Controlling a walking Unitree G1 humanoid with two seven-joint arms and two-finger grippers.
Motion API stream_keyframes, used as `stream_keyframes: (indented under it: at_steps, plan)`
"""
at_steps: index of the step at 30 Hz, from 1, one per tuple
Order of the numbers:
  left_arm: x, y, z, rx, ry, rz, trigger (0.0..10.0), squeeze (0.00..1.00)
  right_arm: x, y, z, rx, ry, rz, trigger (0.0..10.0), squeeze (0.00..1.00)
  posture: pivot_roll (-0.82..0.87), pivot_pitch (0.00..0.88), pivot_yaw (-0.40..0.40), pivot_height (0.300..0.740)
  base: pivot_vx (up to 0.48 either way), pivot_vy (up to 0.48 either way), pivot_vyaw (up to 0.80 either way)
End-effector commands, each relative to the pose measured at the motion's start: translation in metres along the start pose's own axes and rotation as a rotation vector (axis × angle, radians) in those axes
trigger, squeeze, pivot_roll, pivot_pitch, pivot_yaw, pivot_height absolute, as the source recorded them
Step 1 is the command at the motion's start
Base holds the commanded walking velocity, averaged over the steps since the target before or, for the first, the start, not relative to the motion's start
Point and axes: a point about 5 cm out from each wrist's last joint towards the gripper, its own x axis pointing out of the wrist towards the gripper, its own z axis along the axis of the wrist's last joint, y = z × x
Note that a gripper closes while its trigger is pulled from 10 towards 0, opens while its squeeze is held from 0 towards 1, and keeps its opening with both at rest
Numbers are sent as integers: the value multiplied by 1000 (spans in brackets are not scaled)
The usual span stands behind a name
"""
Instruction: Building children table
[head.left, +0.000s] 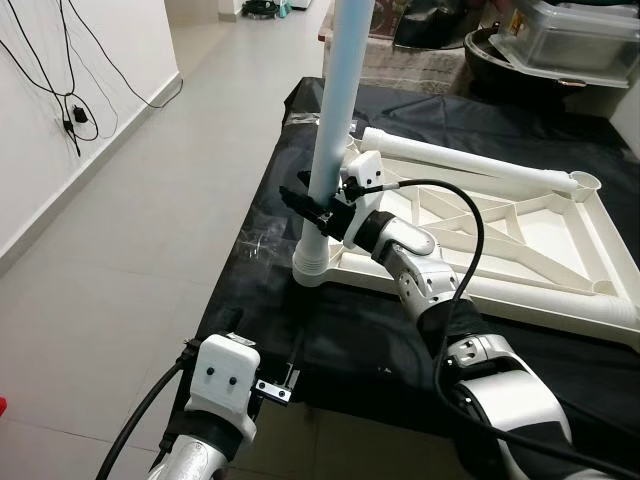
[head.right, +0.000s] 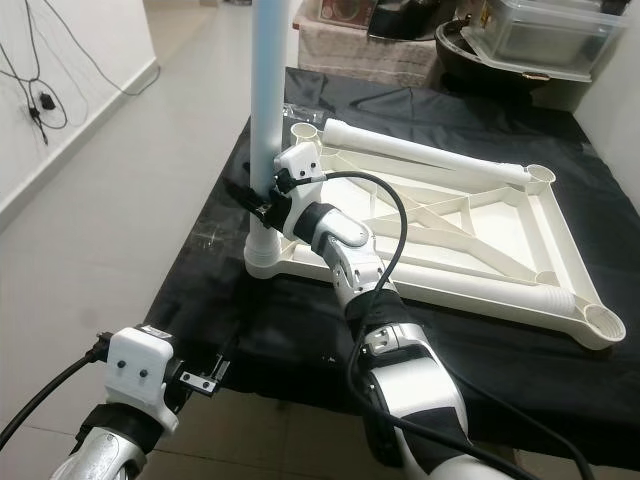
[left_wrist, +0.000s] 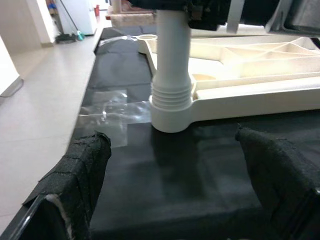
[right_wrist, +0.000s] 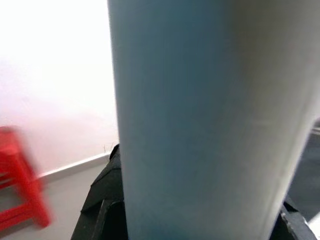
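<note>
Black cloth covers the tabletop (head.left: 330, 340) mid-frame, carrying the upturned white children's table frame (head.left: 520, 255). Its pale blue leg (head.left: 335, 100) stands upright in the near-left corner socket (head.left: 320, 262), right tool (head.left: 318, 205) clamped around it. Left tool (left_wrist: 175, 165), fingers apart, waits lower left, facing the socket.

one upturned tabletop (head.right: 470, 235); three table legs: one upright (head.right: 268, 90), two lying (head.right: 420, 152); two claws (head.left: 312, 208) (left_wrist: 175, 195); one black sheet (head.right: 300, 330).
</note>
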Motion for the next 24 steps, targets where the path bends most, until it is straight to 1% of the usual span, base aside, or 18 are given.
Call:
stream_keyframes:
  at_steps: [1, 2, 3, 5, 6, 8, 9, 10, 11, 13, 15, 16, 17, 18, 19, 21, 22, 24]
  plan:
    - [0, 1, -6, 8, 21, -4, 10000, 0, -31, -29, -34, -35, 175, -325, 0, 0, 109, 137, -82, 740, 0, 0, 0]
    - [0, 1, -7, 11, 21, -6, 10000, 0, -43, -38, -38, -59, 225, -515, 0, 0, 107, 130, -78, 740, 0, 0, 0]
    - [0, 1, -7, 11, 21, -6, 10000, 0, -43, -38, -38, -59, 225, -515, 0, 0, 107, 130, -78, 740, 0, 0, 0]
    - [1, 1, -7, 14, 22, -10, 10000, 0, -59, -46, -40, -73, 273, -756, 0, 0, 107, 128, -78, 740, 0, 0, 0]
    - [1, 1, -7, 14, 22, -10, 10000, 0, -59, -46, -40, -73, 273, -756, 0, 0, 107, 128, -78, 740, 0, 0, 0]
    - [2, 1, -8, 15, 21, -14, 10000, 0, -72, -40, -36, -41, 277, -989, 0, 0, 107, 121, -75, 740, 0, 0, 0]
    - [2, 1, -8, 15, 21, -14, 10000, 0, -72, -40, -36, -41, 277, -989, 0, 0, 107, 121, -75, 740, 0, 0, 0]
    - [3, 1, -8, 15, 20, -15, 10000, 0, -77, -37, -34, -22, 277, -1070, 0, 0, 109, 120, -73, 740, 0, 0, 0]
    - [3, 1, -8, 16, 20, -16, 10000, 0, -77, -28, -32, 8, 270, -1133, 0, 0, 109, 118, -75, 740, 0, 0, 0]
    - [3, 1, -8, 16, 20, -16, 10000, 0, -77, -28, -32, 8, 270, -1133, 0, 0, 109, 118, -75, 740, 0, 0, 0]
    - [3, 1, -8, 19, 21, -18, 10000, 0, -71, -8, -33, 85, 272, -1191, 0, 0, 114, 116, -76, 740, 0, 0, 0]
    - [3, 1, -8, 19, 21, -18, 10000, 0, -71, -8, -33, 85, 272, -1191, 0, 0, 114, 116, -76, 740, 0, 0, 0]
    - [3, 1, -8, 20, 21, -18, 10000, 0, -67, 2, -33, 114, 282, -1212, 0, 0, 114, 116, -76, 740, 0, 0, 0]
    - [3, 1, -8, 20, 21, -18, 10000, 0, -67, 2, -33, 114, 282, -1212, 0, 0, 114, 116, -76, 740, 0, 0, 0]
    - [3, 0, -8, 20, 21, -19, 10000, 0, -64, 9, -34, 130, 292, -1214, 0, 0, 115, 115, -78, 740, 0, 0, 0]
    - [3, 0, -8, 20, 21, -19, 10000, 0, -64, 9, -34, 130, 292, -1214, 0, 0, 115, 115, -78, 740, 0, 0, 0]
    - [3, 0, -9, 20, 21, -20, 10000, 0, -59, 17, -32, 138, 288, -1191, 0, 0, 116, 112, -77, 740, 0, 0, 0]
    - [3, 0, -9, 20, 21, -20, 10000, 0, -59, 17, -32, 138, 288, -1191, 0, 0, 116, 112, -77, 740, 0, 0, 0]
